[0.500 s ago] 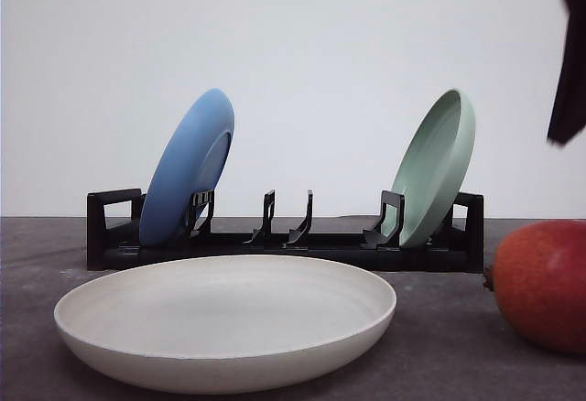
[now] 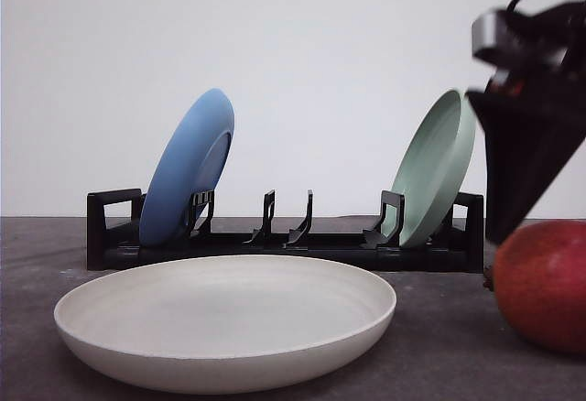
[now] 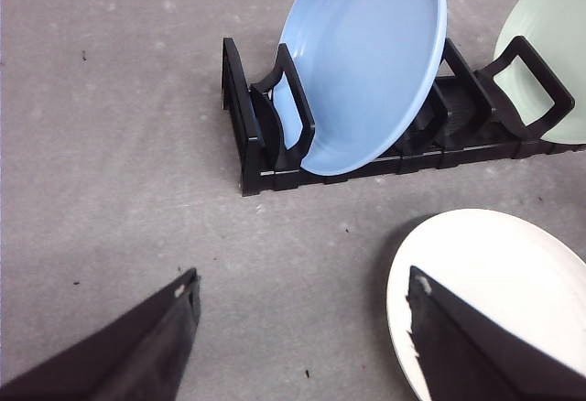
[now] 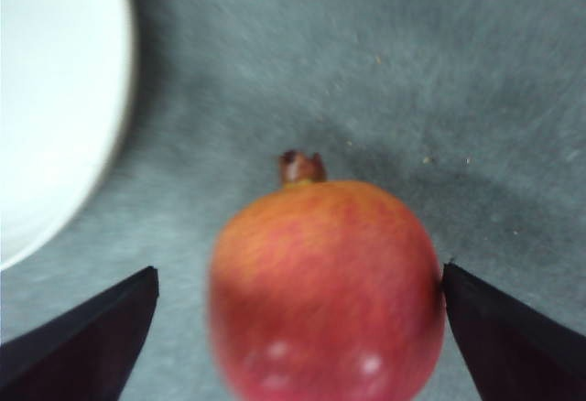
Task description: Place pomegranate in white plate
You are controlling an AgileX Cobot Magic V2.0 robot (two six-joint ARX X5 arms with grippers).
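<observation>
- We see the black rack [image 2: 284,236] at 12 o'clock – blue plate [image 2: 188,167] and green plate [image 2: 435,167] leaning in it.
- The white plate [image 2: 224,320] sits on the table at 6 o'clock.
- Our right gripper [image 4: 298,300] is spread wide – the pomegranate [image 4: 325,291] lies between its fingers, at 4 o'clock on the table.
- Our left gripper [image 3: 302,319] is wide open, holding nothing.

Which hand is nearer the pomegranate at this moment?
The right. The right hand is open with its fingers on either side of the pomegranate, which sits on the table. The left hand is open over by the white plate and the rack.
</observation>
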